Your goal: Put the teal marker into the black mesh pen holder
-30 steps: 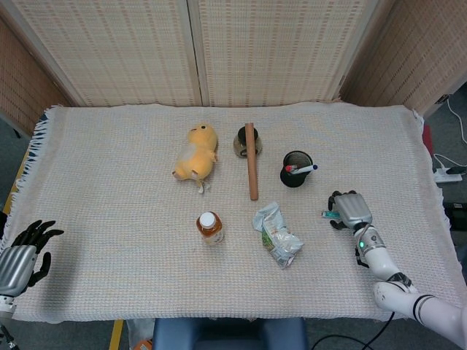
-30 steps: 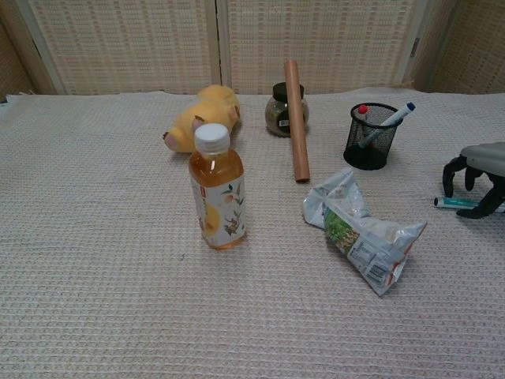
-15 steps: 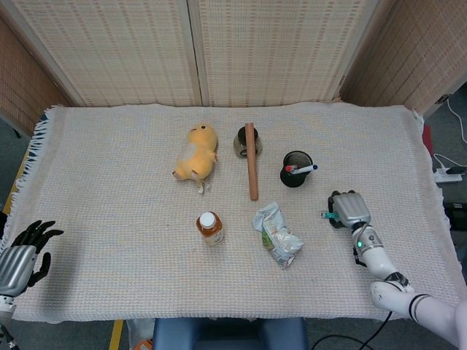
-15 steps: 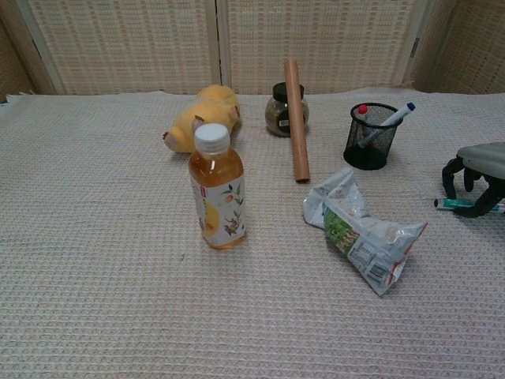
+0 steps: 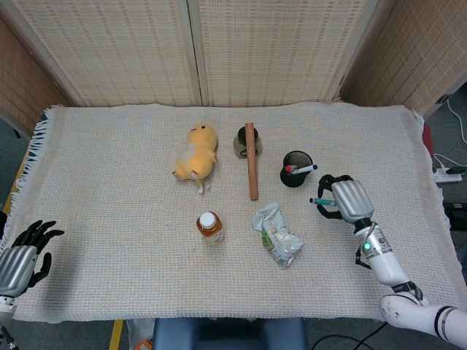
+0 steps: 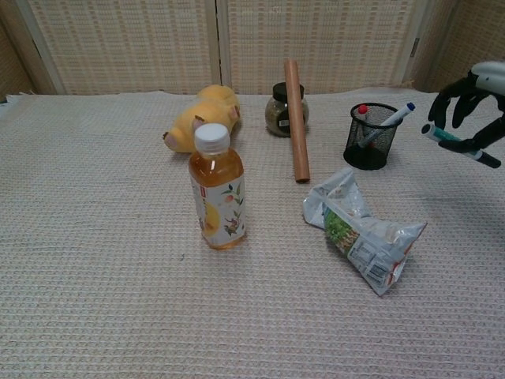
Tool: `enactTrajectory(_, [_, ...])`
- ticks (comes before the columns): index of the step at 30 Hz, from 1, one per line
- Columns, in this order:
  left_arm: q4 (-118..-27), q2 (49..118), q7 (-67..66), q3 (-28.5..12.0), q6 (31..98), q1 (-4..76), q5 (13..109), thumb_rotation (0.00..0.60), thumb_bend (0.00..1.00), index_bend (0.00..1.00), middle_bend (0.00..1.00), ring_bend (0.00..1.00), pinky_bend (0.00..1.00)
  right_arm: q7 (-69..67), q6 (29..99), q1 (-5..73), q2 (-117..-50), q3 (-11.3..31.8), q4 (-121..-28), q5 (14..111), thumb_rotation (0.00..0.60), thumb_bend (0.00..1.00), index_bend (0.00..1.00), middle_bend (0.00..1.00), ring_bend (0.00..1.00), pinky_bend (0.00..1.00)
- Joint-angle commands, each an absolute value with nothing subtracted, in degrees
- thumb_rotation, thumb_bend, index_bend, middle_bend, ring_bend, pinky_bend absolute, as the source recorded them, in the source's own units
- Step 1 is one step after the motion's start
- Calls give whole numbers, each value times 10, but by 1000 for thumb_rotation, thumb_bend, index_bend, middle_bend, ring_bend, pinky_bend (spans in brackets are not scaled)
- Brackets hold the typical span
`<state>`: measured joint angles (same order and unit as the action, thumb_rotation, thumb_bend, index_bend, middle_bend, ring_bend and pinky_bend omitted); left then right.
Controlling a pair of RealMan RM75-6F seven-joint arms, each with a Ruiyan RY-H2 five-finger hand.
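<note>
We are holding the teal marker (image 6: 456,144) in our right robot hand (image 5: 349,200), fingers (image 6: 444,99) curled around its barrel, and it is hanging clear of the worktop (image 5: 109,189) rather than lying on the cloth. In the chest view the marker is tilting, its near end pointing down to the right. The black mesh pen holder (image 5: 296,169) is standing just to the left of that robot hand, and it is already carrying a marker with a white barrel and a blue cap (image 6: 392,120) and something red-topped (image 6: 362,110).

Our left robot hand (image 5: 25,251) is hovering above the near left edge of the worktop, fingers spread and holding nothing.

Across the middle of the cloth we are seeing a yellow plush toy (image 5: 197,152) lying on its side, a wooden stick (image 5: 251,170) leaning across a small dark jar (image 5: 244,142), an amber drink bottle (image 6: 216,188) standing upright with a white cap, and a crumpled snack bag (image 6: 360,230) lying between the bottle and the right robot hand.
</note>
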<state>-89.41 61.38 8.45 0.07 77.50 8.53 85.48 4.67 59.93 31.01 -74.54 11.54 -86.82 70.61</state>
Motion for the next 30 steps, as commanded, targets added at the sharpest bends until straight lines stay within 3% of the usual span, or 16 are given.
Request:
enactTrajectory(1, [-896, 613, 85, 1, 778, 84, 856, 600, 632, 255, 93, 13, 137, -14, 638, 310, -717, 151, -905, 744, 600, 297, 616, 324, 414, 319])
enactTrajectory(13, [-899, 609, 87, 1, 785, 81, 859, 600, 633, 255, 93, 13, 137, -194, 597, 361, -741, 193, -814, 764, 600, 354, 624, 324, 415, 328])
enactTrajectory(19, [-895, 611, 86, -2, 779, 83, 851, 600, 633, 255, 93, 13, 137, -361, 554, 422, -813, 197, -640, 794, 600, 399, 643, 324, 415, 334])
enactTrajectory(30, [-890, 614, 85, -3, 771, 85, 846, 600, 631, 255, 93, 13, 136, -504, 570, 479, -960, 172, -382, 826, 600, 442, 668, 324, 416, 344])
